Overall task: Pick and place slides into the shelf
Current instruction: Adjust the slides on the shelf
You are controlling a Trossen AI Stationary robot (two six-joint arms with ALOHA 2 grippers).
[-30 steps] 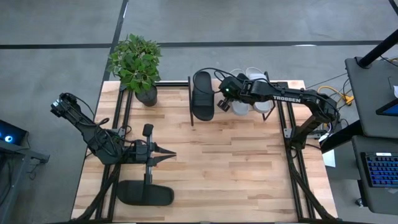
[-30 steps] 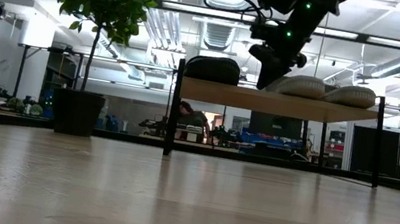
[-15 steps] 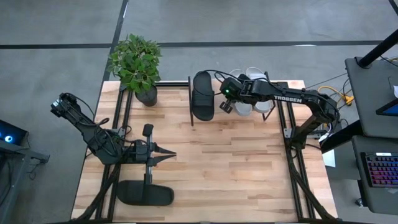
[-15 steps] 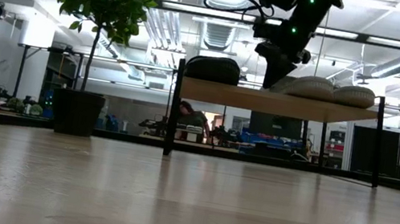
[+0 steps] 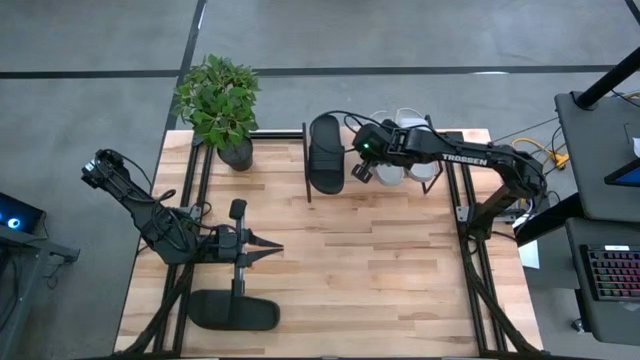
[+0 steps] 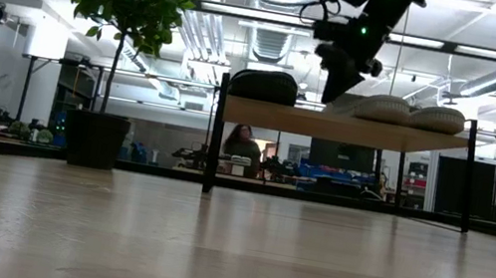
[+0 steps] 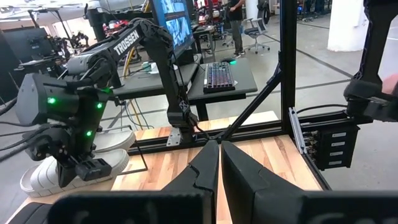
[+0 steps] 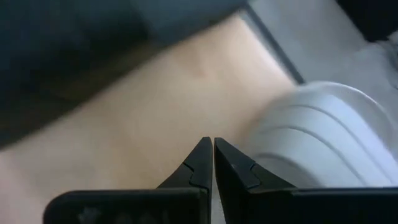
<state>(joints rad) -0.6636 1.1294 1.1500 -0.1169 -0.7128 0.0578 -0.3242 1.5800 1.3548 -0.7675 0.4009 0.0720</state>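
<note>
The shelf (image 6: 351,129) stands at the table's far edge. On its plank lie a black slide (image 5: 325,152) at the left and two grey-white slides (image 6: 409,112) at the right, soles down. My right gripper (image 5: 361,171) is shut and slants down over the bare plank (image 8: 155,93) between them, close beside the nearer grey-white slide (image 8: 323,143) and apart from it. Another black slide (image 5: 235,311) lies on the table near its near left corner. My left gripper (image 5: 272,248) is shut and held level above the table, pointing toward the table's right edge.
A potted plant (image 5: 220,105) stands at the table's far left corner, left of the shelf. The wooden tabletop (image 5: 380,270) lies bare between the shelf and the near edge. A person (image 6: 243,144) sits in the room beyond the table.
</note>
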